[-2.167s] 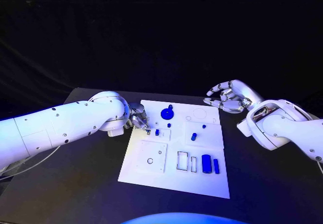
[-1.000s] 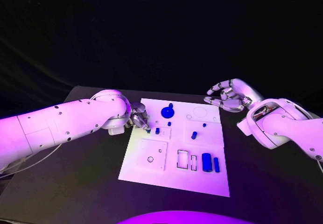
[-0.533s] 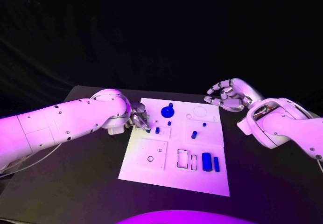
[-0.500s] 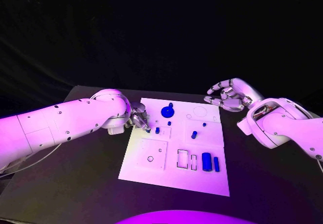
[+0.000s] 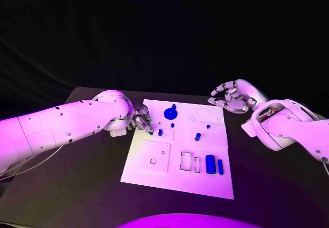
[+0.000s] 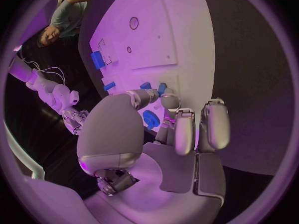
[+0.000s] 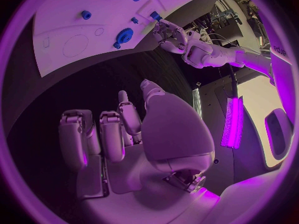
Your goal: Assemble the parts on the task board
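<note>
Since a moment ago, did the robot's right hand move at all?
No. The right hand hovers off the task board's far right corner, same as before.

My head camera looks down from above at the counter (image 5: 82,190) and the task board (image 5: 179,178). Each wrist camera sits close behind its own hand, facing forward; all three views share the task board.

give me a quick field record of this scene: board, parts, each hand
board: white task board on the black table
parts: blue round part at the far end; two blue bars near the right edge
left hand: left hand at the board's left edge, fingertips on a small blue part
right hand: right hand raised beyond the board's far right corner, fingers curled, holding nothing
</note>
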